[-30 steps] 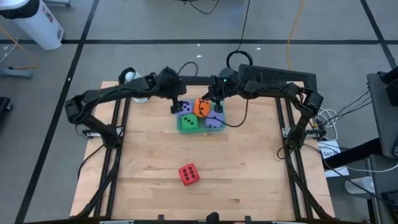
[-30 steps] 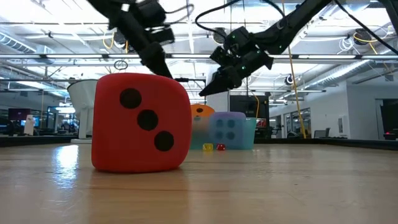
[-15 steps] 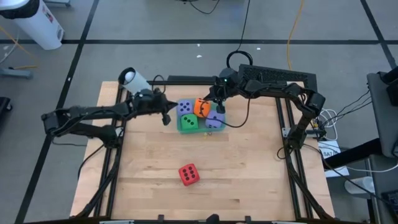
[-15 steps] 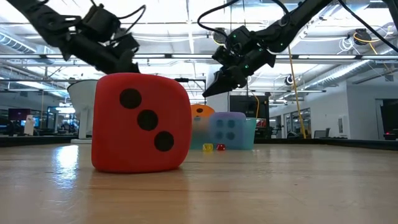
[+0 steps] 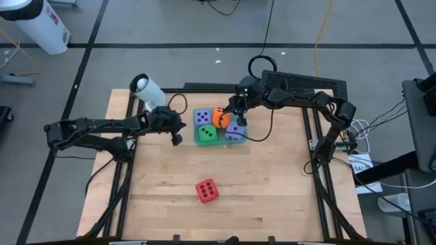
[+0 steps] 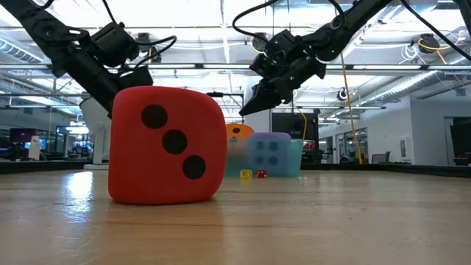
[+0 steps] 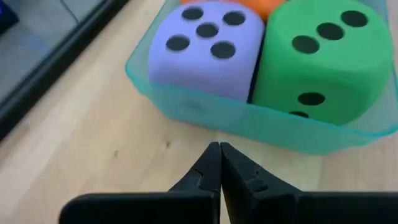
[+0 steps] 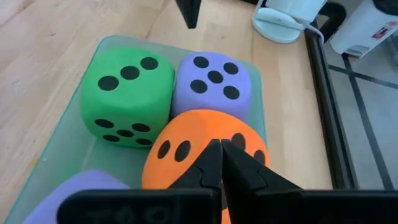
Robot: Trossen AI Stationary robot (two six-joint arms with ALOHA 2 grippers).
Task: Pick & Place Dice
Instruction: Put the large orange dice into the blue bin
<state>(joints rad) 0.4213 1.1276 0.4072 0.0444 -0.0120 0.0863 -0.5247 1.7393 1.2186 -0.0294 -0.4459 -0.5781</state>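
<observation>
Now, red die (image 5: pixel 207 190): alone on the worktop (image 5: pixel 272 184), well apart from the tray and nearer the front edge; three pips face the low camera.
Tray (image 7: pixel 205 112): shallow, teal, holding four dice.
Dice count: five; two purple (image 8: pixel 214 84) (image 5: pixel 236 131), one green (image 8: pixel 126 96), one orange (image 8: pixel 199 155), one red.
Orange die: tilted, resting on its neighbours rather than flat in the tray.
Left gripper (image 5: pixel 176 131): just beside the tray, over bare worktop; jaws closed tip to tip, holding nothing.
Right gripper (image 5: pixel 235 109): above the tray, over the orange die; jaws pressed together, empty.
Handling: the dice look like soft, light foam, likely to squash and spring back; grip the red die across two opposite flat faces, jaws spread wide first.
</observation>
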